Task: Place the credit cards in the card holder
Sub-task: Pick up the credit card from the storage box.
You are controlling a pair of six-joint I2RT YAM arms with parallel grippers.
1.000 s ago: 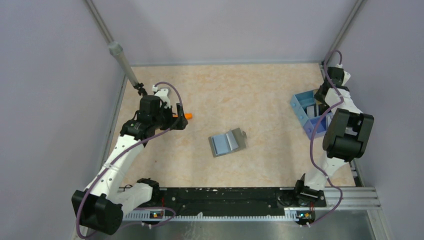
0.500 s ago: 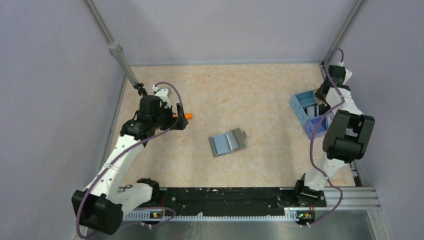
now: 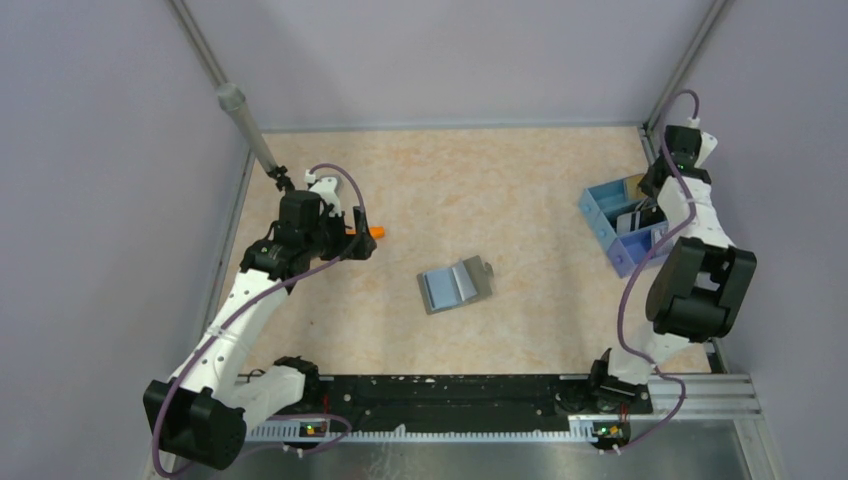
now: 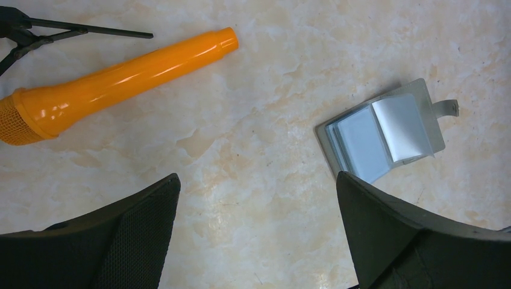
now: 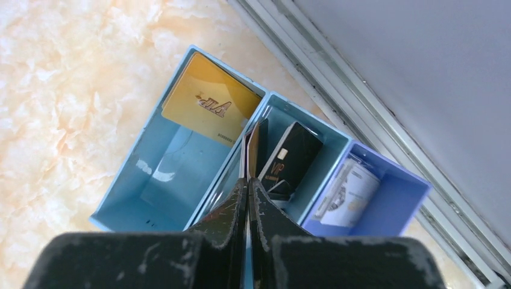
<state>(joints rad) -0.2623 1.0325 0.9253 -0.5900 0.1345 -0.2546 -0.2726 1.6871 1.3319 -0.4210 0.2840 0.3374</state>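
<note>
Parks the left gripper [image 4: 258,176] spread and empty near the orange stick [image 4: 120,78], left of the card holder [image 4: 379,135], likely leaving that opened wallet free on every edge, while well right of it pinches one credit card [image 5: 255,144] edge-on in the right gripper [image 5: 248,180] above the tray [image 5: 163,180], hemmed by the wall rail [image 5: 337,84].

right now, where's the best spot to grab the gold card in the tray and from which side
Its raised edge, from above. The gold card stands tilted against the wall in the end compartment of the tray, so its face gives no purchase. Probably drop one finger into the bare blue space in front of it, the other behind, and pinch across its thickness.
</note>
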